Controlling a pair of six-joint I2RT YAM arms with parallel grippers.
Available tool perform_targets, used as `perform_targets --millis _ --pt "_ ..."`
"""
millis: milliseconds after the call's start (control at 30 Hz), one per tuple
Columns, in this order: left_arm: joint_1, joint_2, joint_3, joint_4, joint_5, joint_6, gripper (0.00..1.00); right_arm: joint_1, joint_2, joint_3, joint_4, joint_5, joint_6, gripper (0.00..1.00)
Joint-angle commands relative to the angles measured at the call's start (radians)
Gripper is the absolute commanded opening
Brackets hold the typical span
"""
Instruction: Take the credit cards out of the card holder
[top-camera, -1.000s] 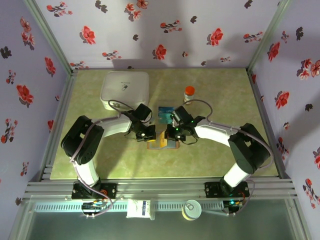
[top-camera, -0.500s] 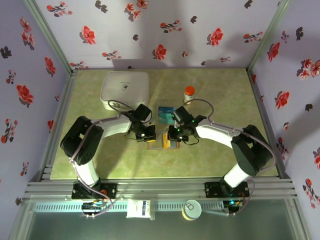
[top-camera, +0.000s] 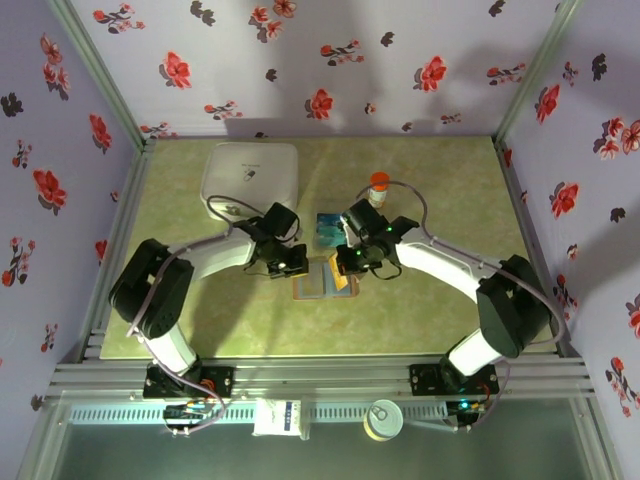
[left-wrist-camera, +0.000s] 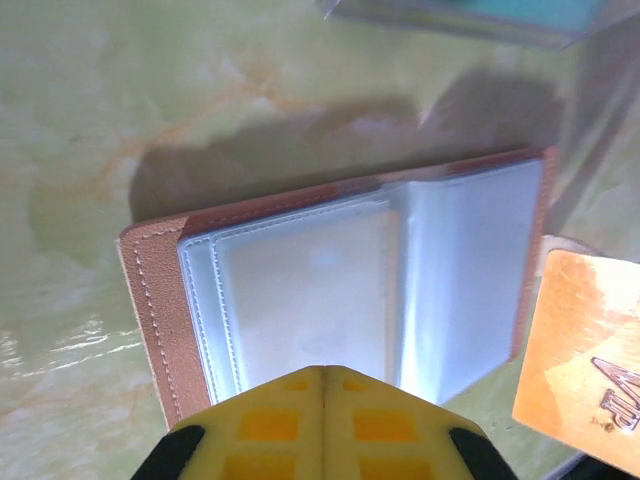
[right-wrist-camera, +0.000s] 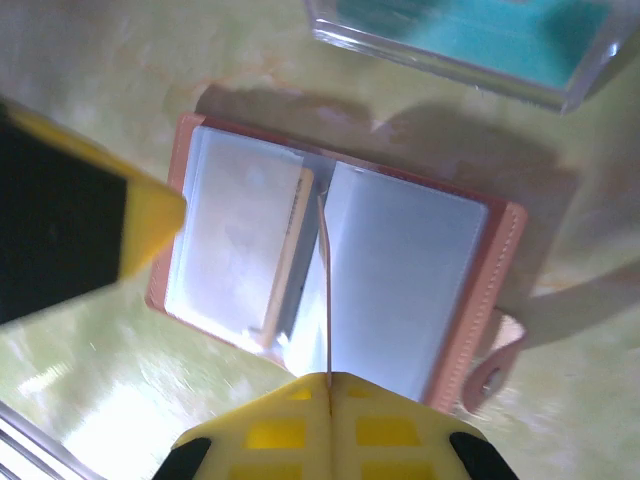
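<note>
The card holder (top-camera: 312, 286) lies open on the green table, tan leather with pale blue-grey pockets (left-wrist-camera: 300, 290). My left gripper (top-camera: 293, 268) is shut, its tips (left-wrist-camera: 322, 370) just above the holder's left pocket. My right gripper (top-camera: 345, 265) is shut on an orange-yellow credit card (left-wrist-camera: 585, 345), which the right wrist view shows edge-on (right-wrist-camera: 324, 290), standing above the holder's fold (right-wrist-camera: 410, 270). Another card's tan edge (right-wrist-camera: 285, 255) sticks out of the left pocket. The left gripper's finger (right-wrist-camera: 150, 225) crosses the holder's left side.
A clear plastic tray (top-camera: 330, 228) with teal cards sits just behind the holder (right-wrist-camera: 470, 45). Farther back stand an orange-capped bottle (top-camera: 378, 185) and a big white square box (top-camera: 250, 178). Flowered walls enclose the table.
The right gripper has drawn the orange-yellow card up and away from the holder. The left gripper has lifted slightly off the holder.
</note>
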Motion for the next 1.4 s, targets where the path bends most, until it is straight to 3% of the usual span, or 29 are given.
perform_targets --millis 0,233,300,400,567,1133,1367 --pt "0.019 -0.065 -0.026 -0.028 -0.024 0.017 0.05 -0.007 -0.039 0.068 -0.137 0.063 -0.323 0.00" --pt "0.068 -0.165 -0.094 -0.030 -0.038 0.017 0.06 -0.036 0.004 0.213 -0.278 0.109 -0.877 0.00" --pt "0.083 -0.185 -0.114 -0.035 -0.039 0.018 0.06 -0.046 0.023 0.249 -0.278 0.146 -0.967 0.00" --pt "0.105 -0.209 -0.136 -0.052 -0.039 0.024 0.07 -0.088 0.077 0.342 -0.309 0.091 -1.077 0.00" --pt "0.129 -0.234 -0.172 -0.061 -0.034 0.028 0.08 -0.151 0.206 0.519 -0.372 0.006 -1.174 0.00" --pt "0.171 -0.248 -0.198 -0.085 -0.026 0.045 0.08 -0.250 0.735 1.191 -0.624 -0.068 -1.317 0.00" --pt "0.191 -0.237 -0.197 -0.092 -0.023 0.060 0.08 -0.262 0.820 1.237 -0.616 -0.062 -1.326 0.00"
